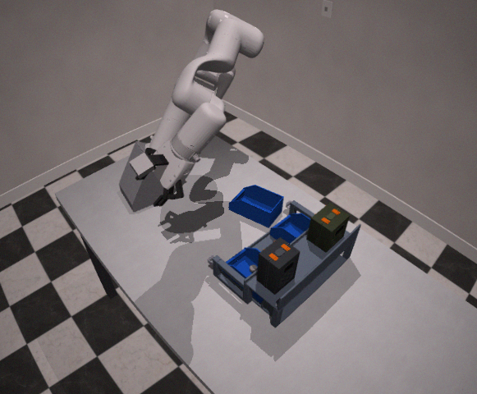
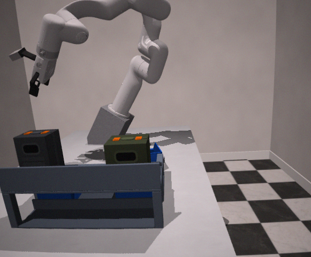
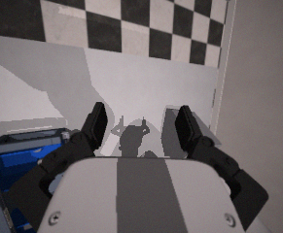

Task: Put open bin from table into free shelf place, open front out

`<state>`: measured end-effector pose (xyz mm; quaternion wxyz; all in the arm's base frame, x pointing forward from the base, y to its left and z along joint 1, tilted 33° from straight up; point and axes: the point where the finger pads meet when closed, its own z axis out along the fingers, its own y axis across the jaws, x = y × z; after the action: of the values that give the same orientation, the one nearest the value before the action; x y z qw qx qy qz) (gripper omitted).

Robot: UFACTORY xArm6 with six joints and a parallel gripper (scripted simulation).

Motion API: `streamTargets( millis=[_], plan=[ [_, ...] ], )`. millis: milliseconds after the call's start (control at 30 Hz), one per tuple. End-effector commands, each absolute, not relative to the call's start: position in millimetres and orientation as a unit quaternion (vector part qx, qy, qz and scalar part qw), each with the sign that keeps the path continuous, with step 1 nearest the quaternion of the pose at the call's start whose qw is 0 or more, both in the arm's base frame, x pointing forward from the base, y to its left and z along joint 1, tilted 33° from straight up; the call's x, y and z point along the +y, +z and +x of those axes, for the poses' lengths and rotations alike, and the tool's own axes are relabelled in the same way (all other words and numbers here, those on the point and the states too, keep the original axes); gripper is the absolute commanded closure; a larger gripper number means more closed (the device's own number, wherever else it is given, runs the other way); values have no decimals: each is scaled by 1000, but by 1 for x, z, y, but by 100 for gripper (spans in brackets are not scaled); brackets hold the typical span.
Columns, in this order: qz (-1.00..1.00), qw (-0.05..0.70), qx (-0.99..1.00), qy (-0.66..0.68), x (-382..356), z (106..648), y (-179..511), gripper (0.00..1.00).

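Observation:
The blue open bin (image 1: 253, 211) (image 2: 156, 150) stands on the table beside the shelf (image 1: 314, 271) (image 2: 77, 178) (image 3: 34, 138); no parts can be made out in it. Two blue bins stand in the shelf's row, a near-left one (image 1: 236, 264) (image 3: 21, 162) with a pale part in it and a far-right one (image 1: 289, 229). Between them is the free place, partly hidden behind the dark case in the top view. My gripper (image 1: 169, 197) (image 2: 40, 88) (image 3: 142, 113) is open and empty, high over the table near the arm's base, well away from the table bin.
A dark grey case (image 1: 277, 264) (image 2: 39, 156) and an olive case (image 1: 328, 229) (image 2: 127, 146) stand on the shelf's upper board, behind the row. The table bin is close to the shelf's far-right front corner. The arm's grey base block (image 1: 134, 190) (image 2: 105, 128) stands at the table's far end.

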<state>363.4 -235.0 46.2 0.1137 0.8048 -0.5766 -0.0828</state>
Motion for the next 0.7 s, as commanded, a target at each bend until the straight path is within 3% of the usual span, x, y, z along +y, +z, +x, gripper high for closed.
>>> streamTargets(
  millis=[0, 667],
  plan=[
    [793, 115, -592, -91, -232, 364, 49, 0],
    [712, 97, -684, -127, -186, 374, 66, 0]
  ],
)
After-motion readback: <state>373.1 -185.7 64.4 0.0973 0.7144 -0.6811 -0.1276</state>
